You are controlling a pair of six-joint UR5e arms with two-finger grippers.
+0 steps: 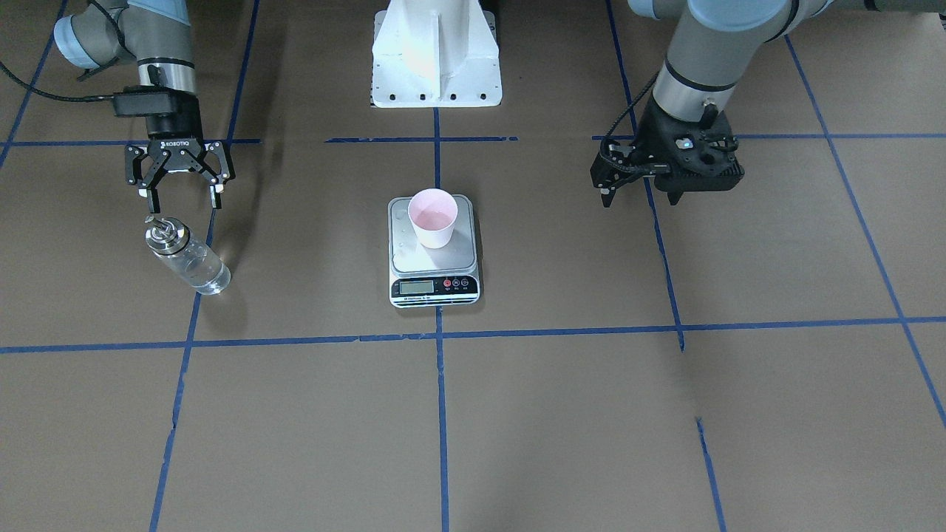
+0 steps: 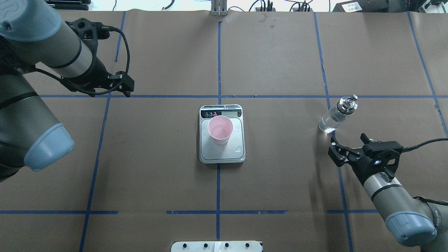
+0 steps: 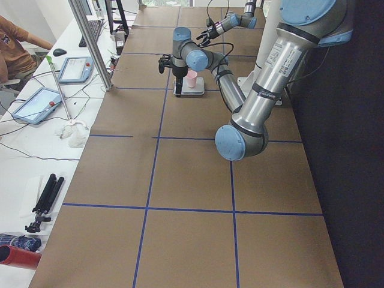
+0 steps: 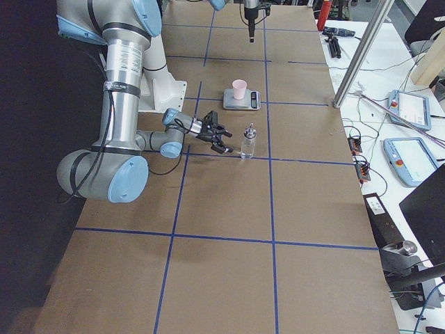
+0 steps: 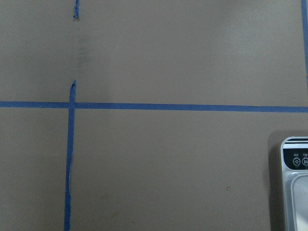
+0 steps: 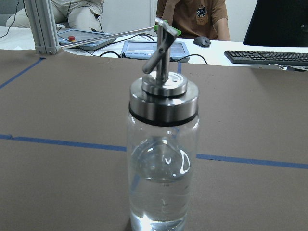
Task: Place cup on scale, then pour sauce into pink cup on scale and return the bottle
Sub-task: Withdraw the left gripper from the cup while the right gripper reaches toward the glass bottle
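The bottle (image 1: 188, 258) stands upright on the worktop (image 1: 554, 414), just in front of the right tool (image 1: 185, 201), whose jaws are spread wide, empty, not touching the glass. The cup (image 1: 433, 218) stands on the scale (image 1: 434, 284), well apart. The left tool (image 1: 639, 177) is wide open too.

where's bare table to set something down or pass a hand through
Free: brown table between the flat silver kitchen scale and the clear glass bottle, and between scale and left gripper. Crowded: the open right gripper sits close by the bottle; the pale pink cup takes part of the scale.
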